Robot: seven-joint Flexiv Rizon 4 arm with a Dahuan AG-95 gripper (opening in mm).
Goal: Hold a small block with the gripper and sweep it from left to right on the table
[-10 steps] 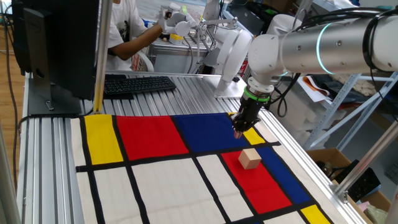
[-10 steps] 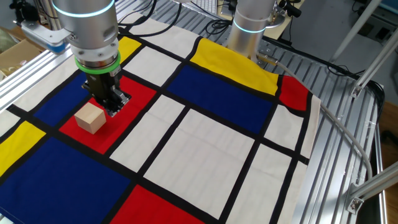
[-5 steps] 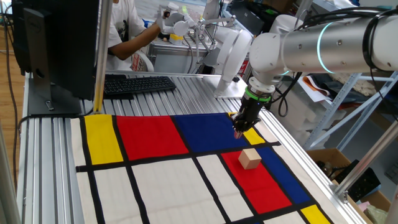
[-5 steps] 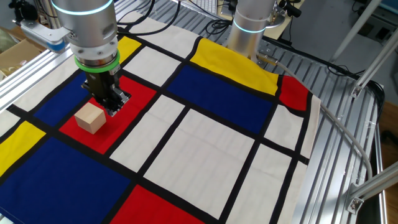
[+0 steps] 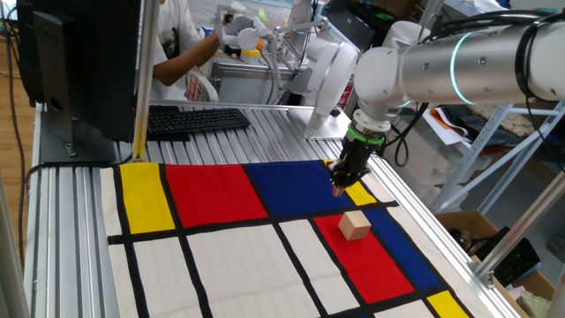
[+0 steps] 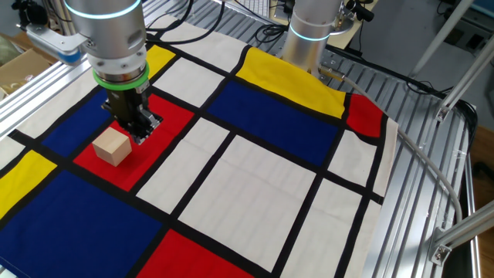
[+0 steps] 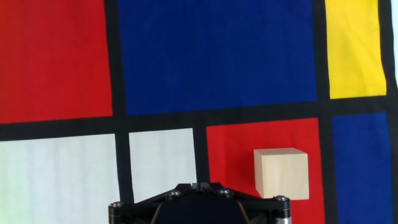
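Your small black two-finger gripper (image 6: 140, 133) is hovering empty, jaws pressed together.
The light-tan wooden cube (image 6: 112, 146) is sitting ungrasped beside it on the colour-block cloth table (image 6: 255, 170), awaiting pickup.

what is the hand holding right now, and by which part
Nothing. The black hand is shut and empty; the light-tan wooden cube sits apart beside it on a red rectangle of the cloth-topped table.

We are seeing the table (image 5: 79, 221) wearing its colour-block cloth (image 6: 255, 166) — the small block (image 6: 113, 146) sitting on a red rectangle, a keyboard (image 5: 194, 119) lying on the bare rails.
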